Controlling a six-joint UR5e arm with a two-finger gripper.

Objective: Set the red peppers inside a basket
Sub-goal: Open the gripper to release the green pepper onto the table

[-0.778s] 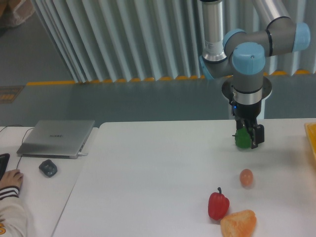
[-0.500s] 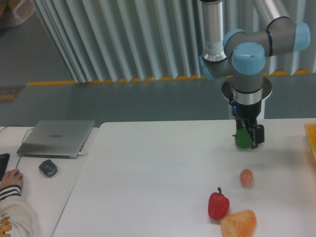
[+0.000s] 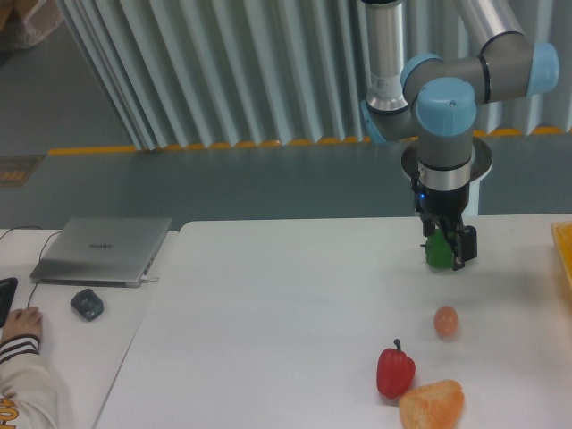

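Observation:
The red pepper [image 3: 395, 372] stands upright on the white table near the front edge, its dark stem pointing up, touching or almost touching an orange bread-like piece [image 3: 433, 405]. The basket [image 3: 565, 255] shows only as a yellow-orange sliver at the right edge of the frame. My gripper [image 3: 440, 253] hangs down over the table's back right part, far behind the red pepper, with its fingers open near a green pepper [image 3: 437, 251].
A small round orange-pink object [image 3: 446, 321] lies between the gripper and the red pepper. At the left, on a separate desk, are a laptop [image 3: 104, 249], a mouse [image 3: 87, 304] and a person's hand [image 3: 18, 323].
The arm and gripper barely moved. The red pepper and other items stayed in place.

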